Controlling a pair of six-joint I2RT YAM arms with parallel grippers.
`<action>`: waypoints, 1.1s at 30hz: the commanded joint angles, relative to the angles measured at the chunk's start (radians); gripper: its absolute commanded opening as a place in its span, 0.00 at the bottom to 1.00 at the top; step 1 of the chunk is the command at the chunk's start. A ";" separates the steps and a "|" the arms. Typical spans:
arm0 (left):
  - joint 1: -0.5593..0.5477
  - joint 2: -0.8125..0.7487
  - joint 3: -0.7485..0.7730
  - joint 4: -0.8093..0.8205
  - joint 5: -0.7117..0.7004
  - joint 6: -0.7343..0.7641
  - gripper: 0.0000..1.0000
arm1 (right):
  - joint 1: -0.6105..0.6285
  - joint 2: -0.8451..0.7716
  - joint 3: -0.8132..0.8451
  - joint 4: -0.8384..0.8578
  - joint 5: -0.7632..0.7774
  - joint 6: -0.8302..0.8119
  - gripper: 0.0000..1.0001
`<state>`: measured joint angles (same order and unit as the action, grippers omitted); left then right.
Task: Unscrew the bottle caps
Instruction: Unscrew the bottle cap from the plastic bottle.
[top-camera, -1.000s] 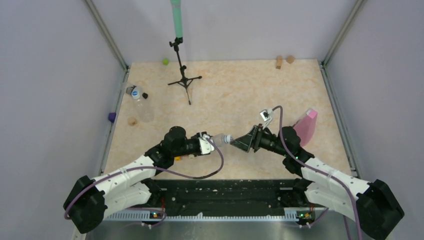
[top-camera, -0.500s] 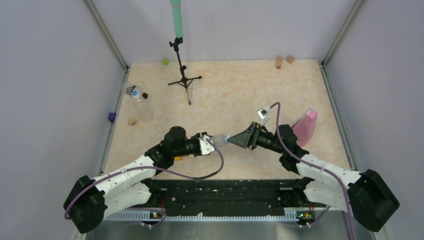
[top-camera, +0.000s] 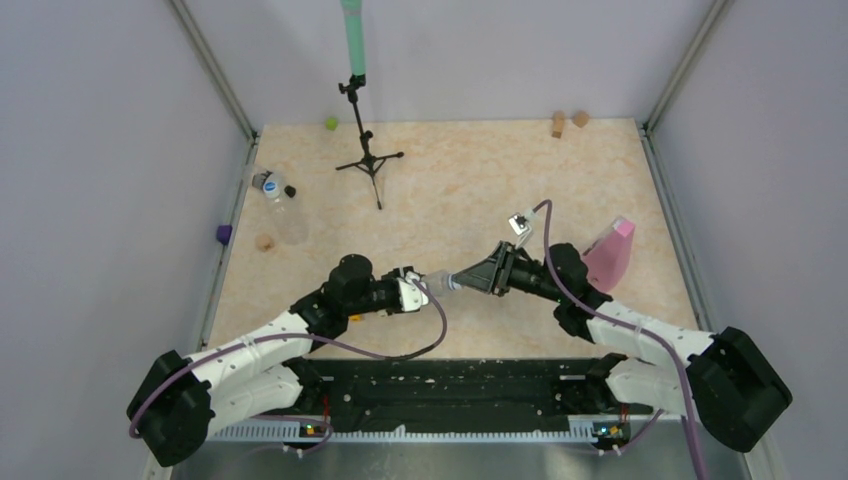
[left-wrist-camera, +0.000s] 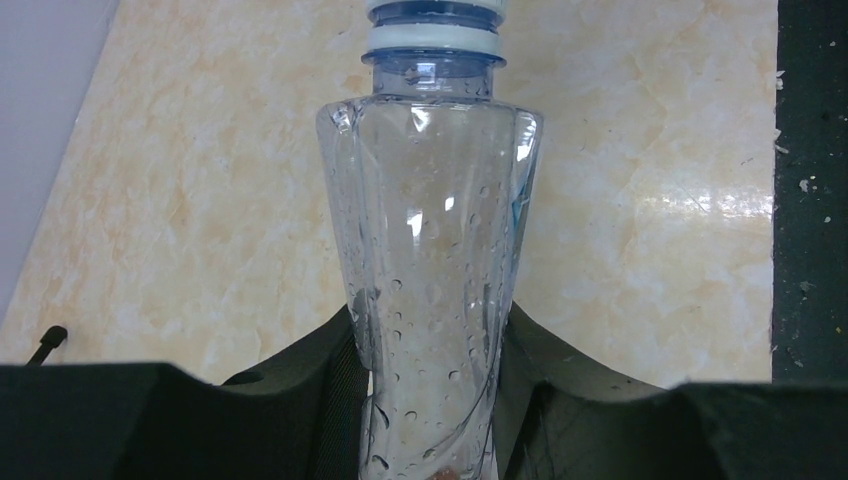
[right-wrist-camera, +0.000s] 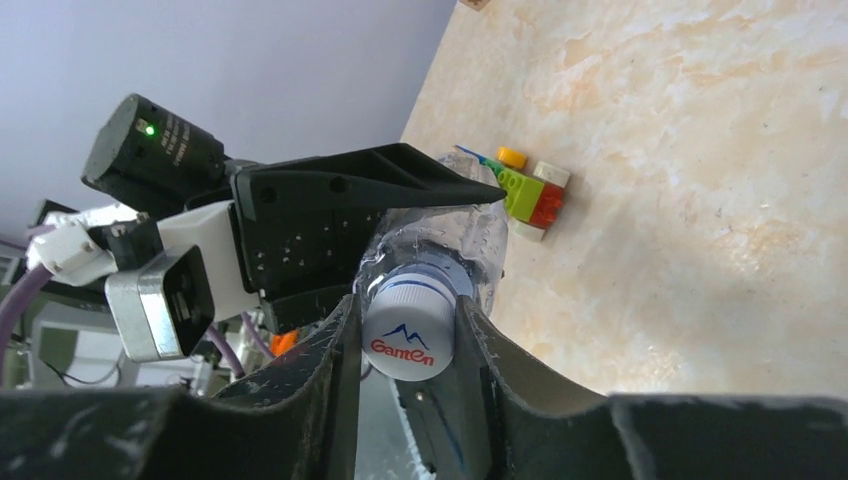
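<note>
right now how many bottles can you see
2. held bottle in the left gripper, right gripper on its cap; second bottle standing near the table's left edge. others may be hidden.

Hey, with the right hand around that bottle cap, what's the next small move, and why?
Probably rotate the right hand to start loosening the white cap: its fingers press both sides of the cap, which sits fully on the neck, while the left hand clamps the clear bottle by its body.

top: overhead, far | wrists: close, facing each other | shared: bottle (left-wrist-camera: 430, 250), cap (right-wrist-camera: 405, 340)
</note>
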<state>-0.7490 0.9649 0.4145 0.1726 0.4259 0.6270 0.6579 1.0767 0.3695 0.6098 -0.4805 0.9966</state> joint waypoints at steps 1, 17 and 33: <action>-0.004 -0.003 -0.003 0.054 0.014 -0.005 0.02 | -0.006 -0.011 0.046 -0.043 -0.019 -0.095 0.29; -0.003 -0.006 0.004 0.060 0.046 -0.069 0.01 | -0.006 -0.037 0.096 -0.200 -0.178 -0.611 0.25; -0.001 -0.011 0.024 0.040 0.132 -0.072 0.01 | -0.006 0.095 0.162 -0.126 -0.400 -0.873 0.26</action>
<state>-0.7460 0.9710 0.4019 0.1238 0.4728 0.5701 0.6506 1.1316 0.4740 0.4778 -0.7738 0.2218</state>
